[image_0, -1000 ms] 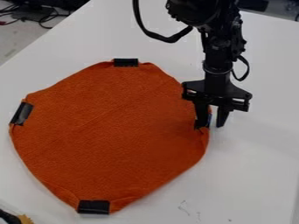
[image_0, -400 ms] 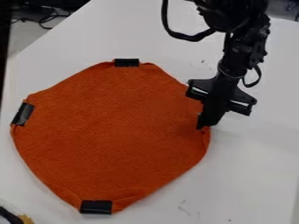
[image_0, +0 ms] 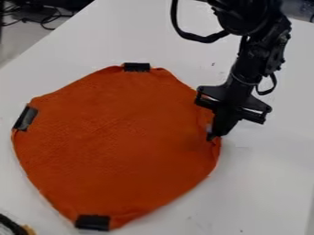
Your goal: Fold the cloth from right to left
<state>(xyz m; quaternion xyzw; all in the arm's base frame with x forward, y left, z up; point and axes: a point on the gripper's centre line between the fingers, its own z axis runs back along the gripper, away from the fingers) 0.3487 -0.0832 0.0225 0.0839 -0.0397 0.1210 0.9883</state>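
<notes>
Orange cloth (image_0: 116, 137), one: spread out flat on the surface (image_0: 270, 193), left of centre in the camera view, its outline irregular and rounded with blunt corners. Faint creases are carried across its face; the rim is slightly puckered near the corners.

Black patches, three, set at the cloth's margin: an upper patch (image_0: 137, 67), placed at the far edge; a left patch (image_0: 25, 118), set aslant; a lower patch (image_0: 92, 222), placed at the near edge.

Black two-finger gripper (image_0: 215, 134), one: hung tilted over the cloth's right-hand margin, with the tips directed down and toward the left of the view. The jaws are drawn together, and the right-hand edge of the cloth is held between them at the tips.

Black robot arm (image_0: 251, 64), one: entered from the top edge, right of centre, with a looped black cable (image_0: 199, 38) hung at its left side.

Surface, one: white, smooth, lightly marked in places.

Sundries: dark cables (image_0: 46, 19), laid on the grey floor (image_0: 21, 46) at the upper left; a dark object with a yellowish part (image_0: 14, 226), cut off by the lower left corner.
</notes>
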